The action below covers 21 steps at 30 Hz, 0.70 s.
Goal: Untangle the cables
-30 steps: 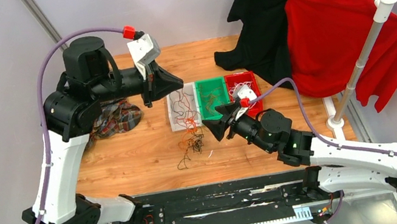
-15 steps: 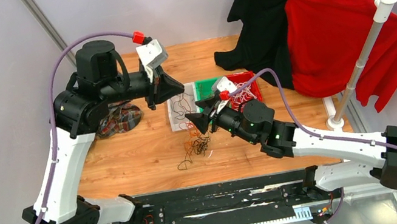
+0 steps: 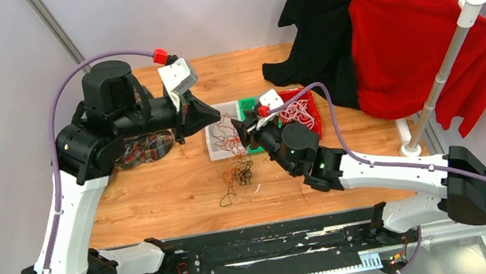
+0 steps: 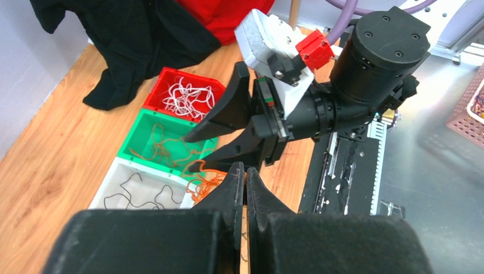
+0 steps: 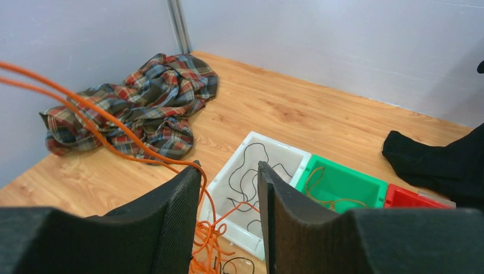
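**A:** Left fingers (image 4: 229, 191)?
**B:** Pressed together. A thin orange cable (image 5: 205, 240) runs up to their tips and looks pinched there. The contact point itself is too small to make out.
**A:** Right fingers (image 5: 177, 214)?
**B:** Spread. Orange strands pass along one inner face. Touching or not, cannot tell. The strands leave the right wrist view at 10 o'clock, slack and curving.
**A:** Rest of the cables?
**B:** A loose tangle of thin black and orange cables (image 3: 236, 177) lies on the wooden bench (image 3: 159, 189), at 6 o'clock of the white plastic bin (image 5: 282, 144). Orange rises from it toward the fingers. Which strand crosses which is unreadable from above.
**A:** Bins?
**B:** The white one holds a curly black wire (image 5: 242, 182). The green plastic bin (image 5: 354, 188) at its 3 o'clock holds a brownish-orange wire (image 4: 162, 149). The red plastic bin (image 5: 411, 197), next at 3 o'clock, holds white wires (image 4: 185, 97). From above the right arm covers most of green and part of red.
**A:** Anything else?
**B:** A crumpled plaid cloth (image 5: 137, 108) at 9 o'clock of the white bin, partly under the left arm.
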Motion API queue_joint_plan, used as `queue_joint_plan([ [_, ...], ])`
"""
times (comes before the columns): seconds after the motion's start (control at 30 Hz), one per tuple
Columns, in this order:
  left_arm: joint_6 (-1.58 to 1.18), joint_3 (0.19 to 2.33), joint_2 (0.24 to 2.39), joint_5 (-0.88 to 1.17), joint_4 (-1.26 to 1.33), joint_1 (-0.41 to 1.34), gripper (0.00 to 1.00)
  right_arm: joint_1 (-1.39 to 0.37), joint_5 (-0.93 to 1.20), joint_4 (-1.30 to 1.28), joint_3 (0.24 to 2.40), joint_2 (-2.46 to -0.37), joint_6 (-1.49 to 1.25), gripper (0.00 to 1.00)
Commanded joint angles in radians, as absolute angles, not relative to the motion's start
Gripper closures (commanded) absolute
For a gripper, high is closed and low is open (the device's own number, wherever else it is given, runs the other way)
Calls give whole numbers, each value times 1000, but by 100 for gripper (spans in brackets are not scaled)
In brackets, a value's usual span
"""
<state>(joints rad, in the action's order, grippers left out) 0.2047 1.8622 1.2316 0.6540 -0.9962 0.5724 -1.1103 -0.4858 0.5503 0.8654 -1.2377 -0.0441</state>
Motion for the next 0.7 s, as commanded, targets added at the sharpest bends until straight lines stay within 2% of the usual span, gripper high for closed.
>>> queue_joint_plan([
  [0.0,176,1852,1212,703,-980,571,100,-1128,-602,653,934,-1296,-6,57],
  [0.1,162,1847,1210,722,-980,571,100,-1148,-641,727,947,-1350,9,52],
  [0.37,135,1909,1203,743,-980,571,100,-1209,-814,864,947,-1493,88,51],
  [0.67,163,2145,1231,683,-1019,571,100,-1227,-880,832,705,-1416,-25,56],
])
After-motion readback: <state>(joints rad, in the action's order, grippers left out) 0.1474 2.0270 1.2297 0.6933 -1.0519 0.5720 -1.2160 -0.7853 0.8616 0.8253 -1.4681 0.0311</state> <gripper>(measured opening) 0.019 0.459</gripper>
